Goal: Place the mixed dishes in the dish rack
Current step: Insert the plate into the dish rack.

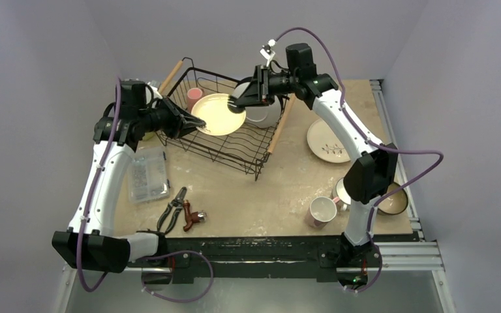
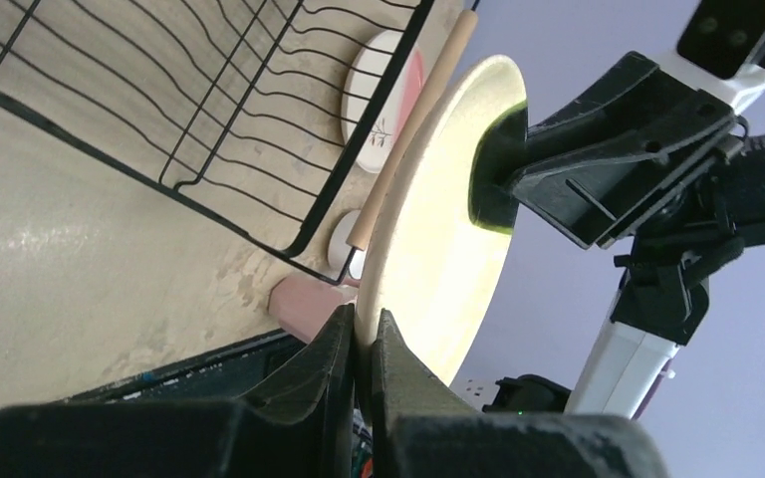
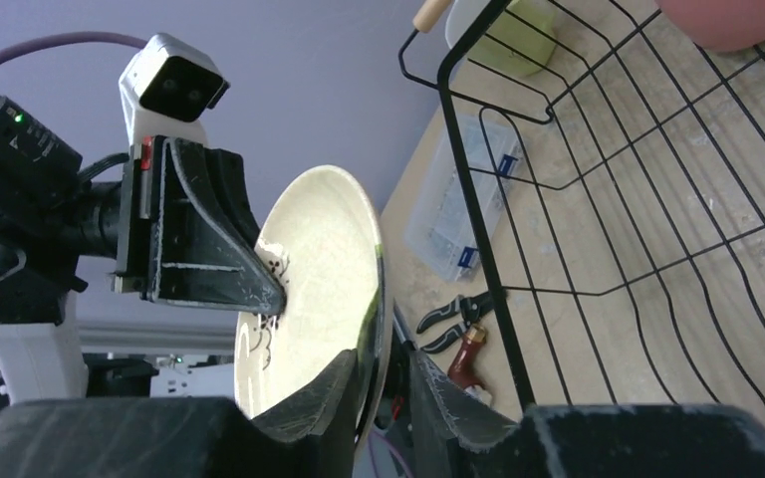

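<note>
- A pale yellow plate [image 1: 218, 115] is held over the dish rack [image 1: 244, 151], upper centre of the top view.
- Its left rim is clamped by the left gripper [image 1: 194, 122].
- Its right rim is between the right gripper's opened fingers.

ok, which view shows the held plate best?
Top external: nearly the whole plate shows over the rack, with the left end effector and right end effector on opposite rims. Left wrist sees it nearly edge-on at its clamped rim. Right wrist shows one face obliquely, partly hidden by both end effectors.
</note>
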